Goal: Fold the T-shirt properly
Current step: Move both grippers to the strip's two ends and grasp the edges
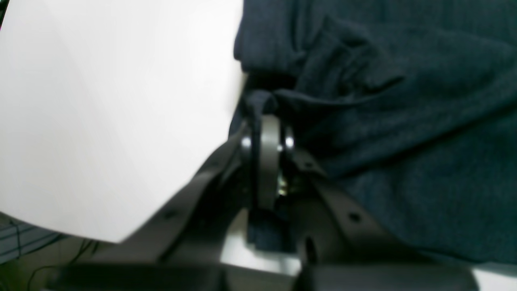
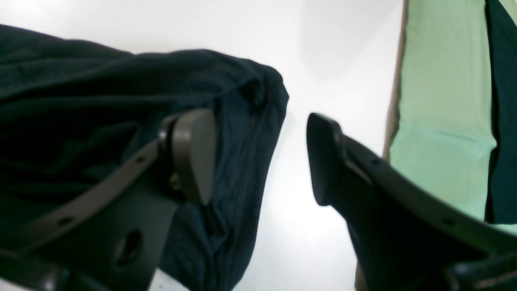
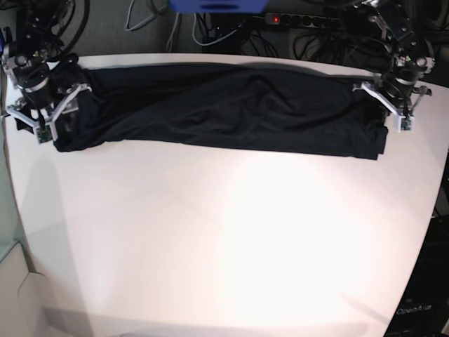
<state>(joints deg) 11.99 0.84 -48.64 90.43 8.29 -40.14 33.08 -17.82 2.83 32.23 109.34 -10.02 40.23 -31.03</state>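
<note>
The T-shirt [image 3: 224, 112] is a dark cloth, lying as a long wrinkled band across the far part of the white table [image 3: 224, 246]. My left gripper [image 3: 394, 119] is at the band's right end. In the left wrist view this gripper [image 1: 266, 137] is shut, with a fold of the shirt [image 1: 404, 121] pinched between its fingers. My right gripper [image 3: 43, 125] is at the band's left end. In the right wrist view it [image 2: 258, 157] is open: one finger [image 2: 194, 153] lies over the bunched shirt end [image 2: 80, 89], the other [image 2: 323, 161] over bare table.
Cables and a power strip [image 3: 295, 20] lie behind the table's far edge. The table's left edge runs close to my right gripper, with a green surface [image 2: 440, 101] beyond it. The near part of the table [image 1: 101, 101] is bare white.
</note>
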